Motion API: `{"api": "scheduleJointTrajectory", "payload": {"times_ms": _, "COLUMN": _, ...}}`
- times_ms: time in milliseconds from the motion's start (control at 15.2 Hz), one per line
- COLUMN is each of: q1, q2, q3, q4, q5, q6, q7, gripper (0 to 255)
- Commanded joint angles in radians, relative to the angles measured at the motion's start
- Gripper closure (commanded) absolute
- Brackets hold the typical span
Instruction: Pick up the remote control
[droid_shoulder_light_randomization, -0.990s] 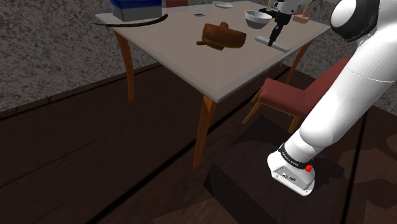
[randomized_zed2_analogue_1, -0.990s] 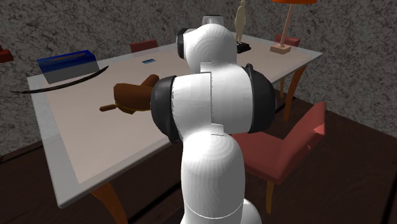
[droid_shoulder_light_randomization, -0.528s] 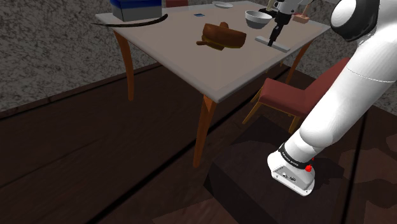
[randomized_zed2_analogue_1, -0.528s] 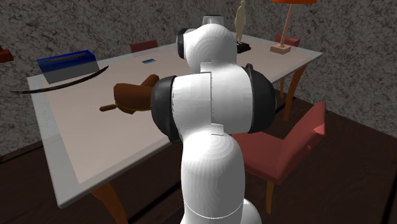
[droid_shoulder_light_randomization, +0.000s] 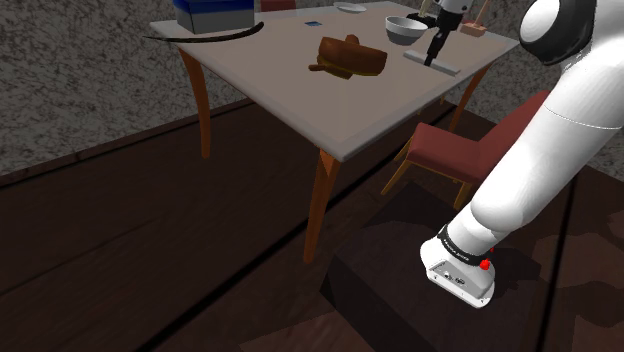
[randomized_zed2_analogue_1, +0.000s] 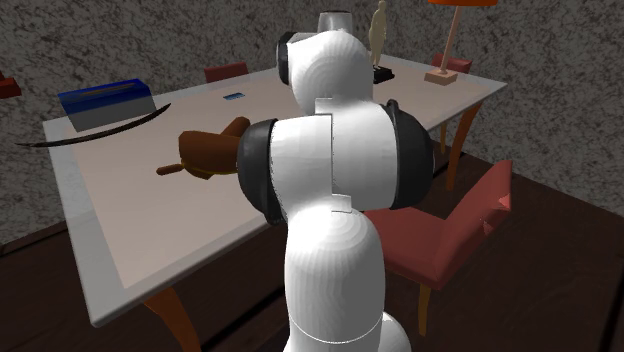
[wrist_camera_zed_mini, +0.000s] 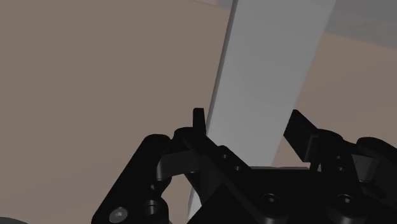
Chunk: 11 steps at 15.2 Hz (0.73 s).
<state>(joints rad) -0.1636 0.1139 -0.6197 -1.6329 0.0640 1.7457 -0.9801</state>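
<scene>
The tool (wrist_camera_zed_mini: 248, 124) pinches the remote control (wrist_camera_zed_mini: 273, 57), a plain grey slab, across its width: one black finger (wrist_camera_zed_mini: 199, 119) lies against one long edge and the other against the opposite edge, and most of the slab's length reaches out ahead of the fingertips. In the shoulder view the tool (droid_shoulder_light_randomization: 436, 52) points down at the remote control (droid_shoulder_light_randomization: 447, 68), which sticks out to both sides beneath it; whether the slab rests on the surface (droid_shoulder_light_randomization: 290, 90) or hangs just clear of it cannot be made out.

A white bowl (droid_shoulder_light_randomization: 403, 29) sits just beside the tool, toward the shoulder view's left, and a brown object (droid_shoulder_light_randomization: 350, 57) of unclear kind lies farther that way. A blue box (droid_shoulder_light_randomization: 213, 14), well away from the tool, is cut off by the picture's edge. In the second exterior view the white arm (randomized_zed2_analogue_1: 335, 180) covers the middle of the surface.

The surface is a pale tabletop on brown wooden legs. A red chair (droid_shoulder_light_randomization: 465, 150) is drawn up near the tool's end, and a lamp (randomized_zed2_analogue_1: 447, 76) and a figurine (randomized_zed2_analogue_1: 378, 30) stand beyond. The wall (droid_shoulder_light_randomization: 80, 90) is rough speckled grey, the floor (droid_shoulder_light_randomization: 150, 250) dark planks, the stand (droid_shoulder_light_randomization: 380, 285) dark.
</scene>
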Motion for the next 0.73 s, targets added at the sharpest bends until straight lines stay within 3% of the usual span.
{"api": "scheduleJointTrajectory", "payload": {"times_ms": 0, "q1": -0.001, "q2": 0.003, "q3": 0.000, "q4": 0.030, "q5": 0.002, "q6": -0.028, "q7": 0.000, "gripper": 255}}
{"api": "scheduleJointTrajectory", "payload": {"times_ms": 660, "q1": -0.014, "q2": 0.028, "q3": -0.005, "q4": 0.168, "q5": 0.016, "q6": -0.146, "q7": -0.008, "gripper": 255}}
